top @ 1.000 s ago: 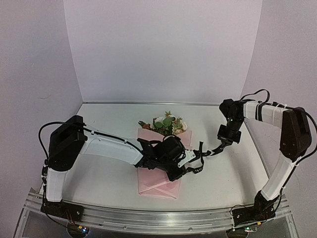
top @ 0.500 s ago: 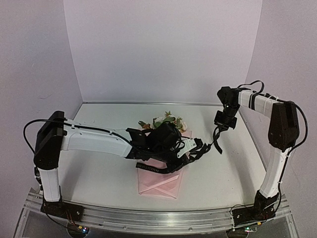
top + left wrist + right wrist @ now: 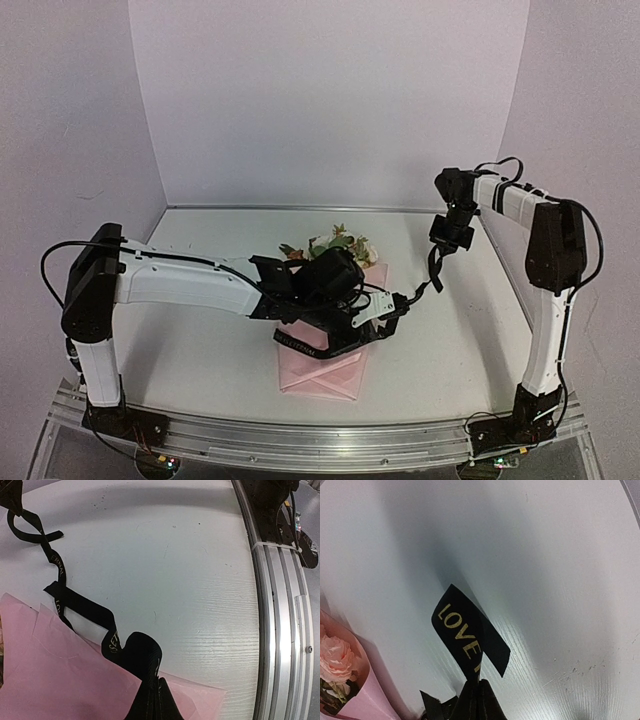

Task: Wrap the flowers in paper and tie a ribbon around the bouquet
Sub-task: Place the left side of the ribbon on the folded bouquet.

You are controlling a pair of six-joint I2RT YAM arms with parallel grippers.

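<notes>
The bouquet lies mid-table, its flowers (image 3: 336, 248) poking out the far end of the pink paper (image 3: 318, 378). The black ribbon (image 3: 420, 292) runs from a band across the paper up to the right. My left gripper (image 3: 392, 310) hovers at the paper's right edge, shut on a loop of ribbon (image 3: 142, 655) above the paper (image 3: 60, 680). My right gripper (image 3: 437, 256) hangs further right and back, shut on the ribbon's lettered end (image 3: 462, 632). A pink rose (image 3: 335, 652) and the paper cone (image 3: 367, 692) show at that view's lower left.
White table with purple walls on three sides. An aluminium rail (image 3: 300, 440) runs along the near edge, with both arm bases on it; the rail (image 3: 280, 630) also shows at the right of the left wrist view. The left arm's forearm lies across the bouquet.
My right gripper has drawn back and upward with the ribbon end, lifting the strand off the table. The left arm has shifted slightly left over the paper.
</notes>
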